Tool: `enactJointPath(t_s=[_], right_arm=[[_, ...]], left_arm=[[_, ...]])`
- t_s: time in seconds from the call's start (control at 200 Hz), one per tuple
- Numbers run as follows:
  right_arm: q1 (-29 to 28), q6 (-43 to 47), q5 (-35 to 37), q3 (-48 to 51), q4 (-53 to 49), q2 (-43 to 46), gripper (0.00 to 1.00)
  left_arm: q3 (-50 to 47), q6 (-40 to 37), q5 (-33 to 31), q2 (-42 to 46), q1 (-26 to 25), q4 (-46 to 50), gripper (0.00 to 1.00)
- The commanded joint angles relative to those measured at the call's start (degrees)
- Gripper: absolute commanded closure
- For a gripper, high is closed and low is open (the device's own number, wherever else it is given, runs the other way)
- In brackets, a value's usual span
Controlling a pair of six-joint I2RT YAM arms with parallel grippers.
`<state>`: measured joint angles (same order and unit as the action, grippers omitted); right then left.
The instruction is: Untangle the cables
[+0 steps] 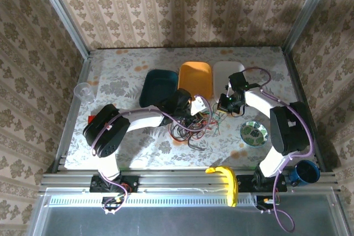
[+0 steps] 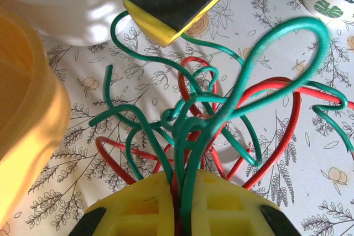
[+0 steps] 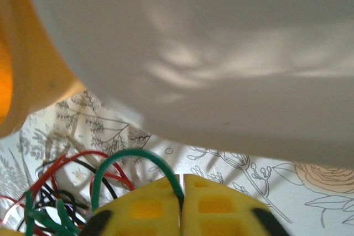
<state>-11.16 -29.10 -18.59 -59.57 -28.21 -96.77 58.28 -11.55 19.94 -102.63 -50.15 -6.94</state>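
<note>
The left gripper [image 2: 180, 211] is clamping tight on a bundle of cables [image 2: 221, 109]. Several green and red strands are running down into the narrow slit between its yellow, waffle-ribbed pads [image 2: 138, 211]. Above the pads they are fanning out in stiff, glossy loops.

The right gripper [image 3: 181, 194] is pressing its jaws together. A single green cable [image 3: 130, 158] is arching up at 10 o'clock from them and slipping into the seam, so the gripper is pinching that one strand.

In the overhead view the cables are lying in a loose black, red and green tangle near the table's middle, at 6 o'clock from the orange tray [image 1: 195, 78]. There the left gripper is sitting at the tangle's 12 o'clock edge and the right gripper at its 2 o'clock.

The orange tray is showing smooth, rounded plastic walls. A dark teal tray [image 1: 157, 87] is lying at its 9 o'clock and a shallow white tray [image 1: 227, 73] at its 3 o'clock. The tablecloth [image 1: 121, 75] is showing a pale floral print. A round, leaf-patterned bowl [image 1: 253, 132] is lying at 3 o'clock from the tangle.
</note>
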Motion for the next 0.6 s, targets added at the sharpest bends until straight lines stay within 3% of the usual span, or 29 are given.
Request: enactJointPath(t_s=[0.0, 0.21, 0.39, 0.495, 0.595], right_arm=[[0.08, -0.18, 1.35, -1.57, 1.14, 0.26, 1.0], [0.65, -3.32, 8.38, 1.38, 1.82, 8.96, 1.0], [4.62, -8.59, 13.99, 4.17, 2.68, 18.13, 1.0], [7.73, -10.46, 14.45, 5.21, 3.06, 22.09, 1.0], [11.51, -12.68, 10.27, 6.11, 3.84, 23.86, 1.0]], left_arm=[[-1.24, 1.34, 0.67, 1.56, 0.62, -0.19, 1.0], [-2.73, 3.7, -1.37, 0.87, 2.2, -1.15, 1.0], [-5.56, 4.35, -3.14, 0.28, 3.37, -2.7, 1.0], [-6.88, 4.49, -3.42, -0.1, 3.84, -2.59, 1.0], [-8.11, 4.87, -3.66, -0.12, 4.15, -3.04, 1.0]])
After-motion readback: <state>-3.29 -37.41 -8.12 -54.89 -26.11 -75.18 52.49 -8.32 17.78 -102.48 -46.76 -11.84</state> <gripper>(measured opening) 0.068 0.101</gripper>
